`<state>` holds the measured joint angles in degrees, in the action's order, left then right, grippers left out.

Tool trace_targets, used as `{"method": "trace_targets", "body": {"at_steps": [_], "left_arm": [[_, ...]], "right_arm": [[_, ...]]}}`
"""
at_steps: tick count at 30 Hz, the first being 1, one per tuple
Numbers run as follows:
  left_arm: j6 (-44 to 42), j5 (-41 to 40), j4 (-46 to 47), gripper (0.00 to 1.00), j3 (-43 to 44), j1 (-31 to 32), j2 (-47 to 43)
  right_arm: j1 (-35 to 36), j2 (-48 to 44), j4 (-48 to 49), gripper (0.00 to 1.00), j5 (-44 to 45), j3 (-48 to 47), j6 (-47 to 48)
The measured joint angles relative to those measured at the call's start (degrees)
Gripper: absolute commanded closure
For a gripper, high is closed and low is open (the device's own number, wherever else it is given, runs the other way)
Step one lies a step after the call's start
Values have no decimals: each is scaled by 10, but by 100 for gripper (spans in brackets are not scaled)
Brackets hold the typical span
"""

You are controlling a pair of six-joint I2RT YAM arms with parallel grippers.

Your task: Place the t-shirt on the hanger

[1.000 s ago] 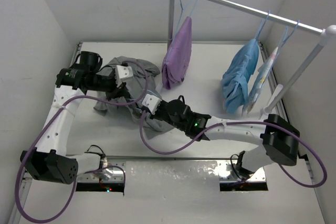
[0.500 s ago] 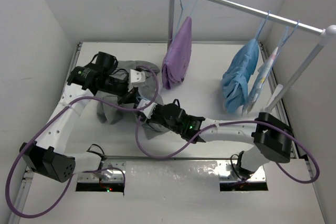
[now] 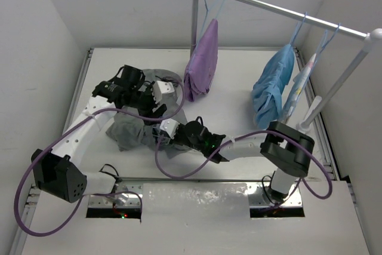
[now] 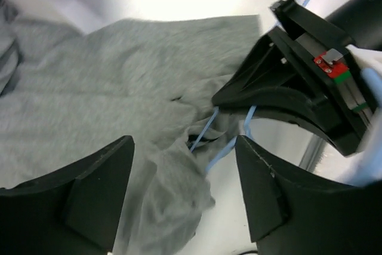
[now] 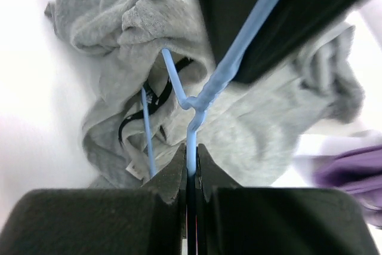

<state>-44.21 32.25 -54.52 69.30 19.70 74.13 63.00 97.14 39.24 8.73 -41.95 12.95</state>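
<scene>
hidden: thin pale-blue wire hanger mostly buried in crumpled grey t-shirt | my right gripper pinched its wire | my left gripper spread wide

Top looks down; wrists close, sharing t-shirt.

Left end effector spread wide, right end effector pinched closed.
</scene>
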Motion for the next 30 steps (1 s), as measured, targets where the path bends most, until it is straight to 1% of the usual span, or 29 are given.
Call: {"method": "trace_targets", "body": {"at_steps": [2,4,7,10,11,12,14,15,16,19,20,22,24,28,30], "left_arm": [[18,-27,9,24,0,-13,1],[37,-49,12,23,0,-33,1],[46,-72,4,24,5,-88,1],[37,-103,1,31,8,-141,-12],[26,-107,0,31,4,-149,-20],[9,-106,-2,28,-5,-151,-31],[-22,-98,-2,22,-38,-149,-51],[-35,-95,7,17,-61,-148,-59],[-50,-92,15,15,-90,-147,-65],[-93,-81,59,13,-177,-146,-65],[-99,-78,66,12,-187,-146,-64],[-137,-54,96,12,-220,-146,-62],[-175,-28,125,12,-234,-146,-62],[-205,-14,213,15,-264,-146,-59],[-218,-10,254,26,-278,-147,-49]], "right_arm": [[-11,24,14,100,-17,0,-14],[-21,48,24,100,-30,-1,-33],[-36,72,35,100,-40,-4,-57],[-47,79,50,100,-45,-5,-75],[-49,79,53,100,-46,-5,-79],[-51,79,55,100,-48,-5,-83],[-52,79,56,100,-50,-6,-89],[-52,79,57,100,-51,-6,-92],[-52,79,57,100,-54,-6,-94],[-52,79,57,100,-63,-7,-100],[-52,79,56,100,-64,-8,-100],[-52,79,56,100,-67,-11,-101],[-52,79,56,100,-70,-14,-102],[-52,79,51,100,-75,-14,-102],[-52,79,41,100,-80,-17,-102]]}}
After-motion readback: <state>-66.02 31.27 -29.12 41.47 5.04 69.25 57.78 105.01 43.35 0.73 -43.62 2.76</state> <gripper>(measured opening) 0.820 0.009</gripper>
